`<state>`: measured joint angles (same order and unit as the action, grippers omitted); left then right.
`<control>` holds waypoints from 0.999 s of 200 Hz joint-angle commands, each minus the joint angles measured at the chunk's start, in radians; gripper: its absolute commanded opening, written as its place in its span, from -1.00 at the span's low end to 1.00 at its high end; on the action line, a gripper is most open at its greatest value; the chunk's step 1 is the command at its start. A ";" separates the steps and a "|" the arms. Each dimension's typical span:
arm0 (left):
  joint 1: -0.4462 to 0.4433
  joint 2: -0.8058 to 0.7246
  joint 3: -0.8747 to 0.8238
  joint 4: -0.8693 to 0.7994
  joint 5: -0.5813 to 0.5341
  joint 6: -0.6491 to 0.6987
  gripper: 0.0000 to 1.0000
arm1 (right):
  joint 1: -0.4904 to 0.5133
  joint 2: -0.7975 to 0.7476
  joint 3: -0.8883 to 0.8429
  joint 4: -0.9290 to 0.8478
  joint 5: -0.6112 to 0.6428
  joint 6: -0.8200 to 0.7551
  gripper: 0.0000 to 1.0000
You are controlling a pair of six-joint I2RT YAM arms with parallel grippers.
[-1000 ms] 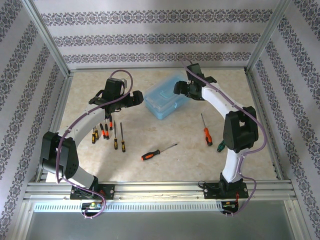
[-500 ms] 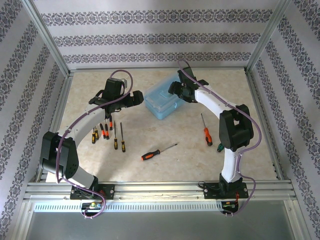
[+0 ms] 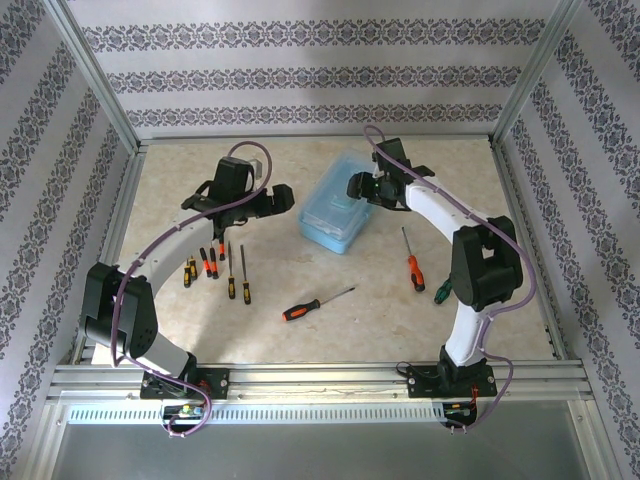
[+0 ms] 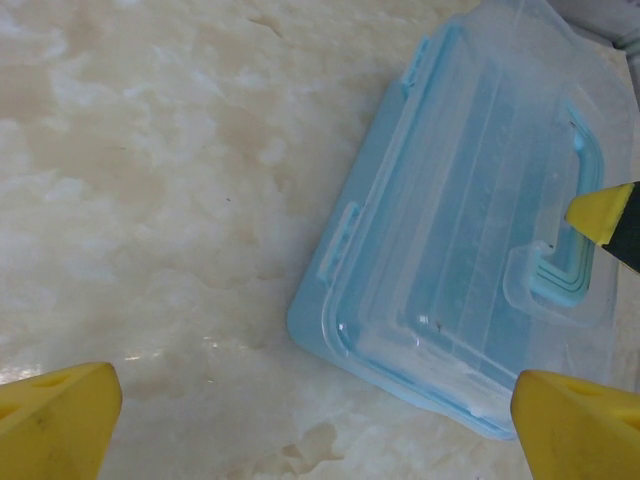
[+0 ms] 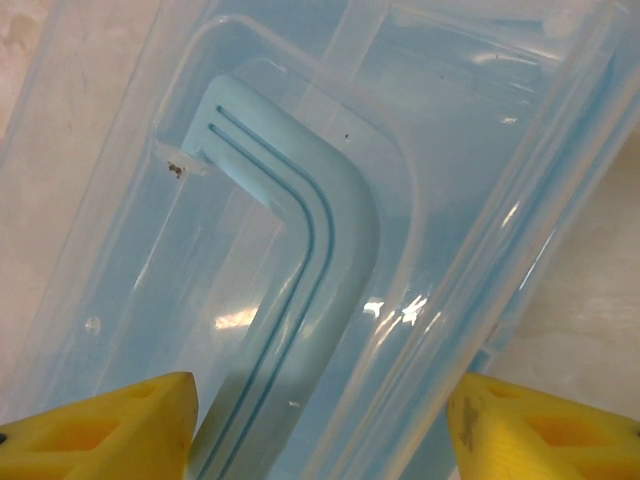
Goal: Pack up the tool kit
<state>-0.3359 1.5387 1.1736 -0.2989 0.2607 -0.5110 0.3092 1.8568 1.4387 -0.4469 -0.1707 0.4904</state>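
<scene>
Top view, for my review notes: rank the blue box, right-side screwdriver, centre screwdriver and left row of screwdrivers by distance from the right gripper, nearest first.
From the right gripper:
1. blue box, right beneath it.
2. right-side screwdriver, beside the right arm.
3. centre screwdriver, middle front.
4. row of screwdrivers, far left.
</scene>
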 commanded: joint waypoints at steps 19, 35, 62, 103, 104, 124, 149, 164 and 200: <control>-0.056 0.000 0.025 0.014 -0.004 0.074 0.99 | 0.049 0.008 0.016 -0.144 -0.128 -0.230 0.29; -0.071 0.012 0.042 -0.014 -0.019 0.095 0.99 | 0.086 0.018 0.003 -0.133 -0.140 -0.267 0.30; -0.080 0.046 0.051 -0.032 -0.045 0.109 0.99 | 0.111 0.016 -0.014 -0.125 -0.064 -0.281 0.34; -0.083 0.128 0.143 -0.156 -0.063 0.130 0.99 | 0.031 -0.048 -0.038 -0.028 -0.163 -0.101 0.37; -0.084 0.128 0.144 -0.156 -0.064 0.130 0.99 | 0.029 -0.051 -0.039 -0.025 -0.166 -0.098 0.38; -0.084 0.114 0.141 -0.145 -0.096 0.095 0.99 | -0.005 -0.096 -0.025 -0.013 -0.235 -0.066 0.44; -0.086 0.153 0.278 -0.271 -0.042 0.116 0.92 | -0.049 -0.185 -0.043 -0.020 -0.244 -0.061 0.51; -0.103 0.193 0.372 -0.359 -0.036 0.131 0.87 | -0.081 -0.257 -0.114 0.034 -0.271 -0.041 0.55; -0.173 0.351 0.593 -0.566 -0.084 0.173 0.86 | -0.162 -0.428 -0.490 0.445 -0.376 0.143 0.59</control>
<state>-0.4538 1.7855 1.6562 -0.6456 0.2035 -0.3920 0.1905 1.4837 1.1496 -0.2626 -0.4393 0.4873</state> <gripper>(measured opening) 0.932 0.798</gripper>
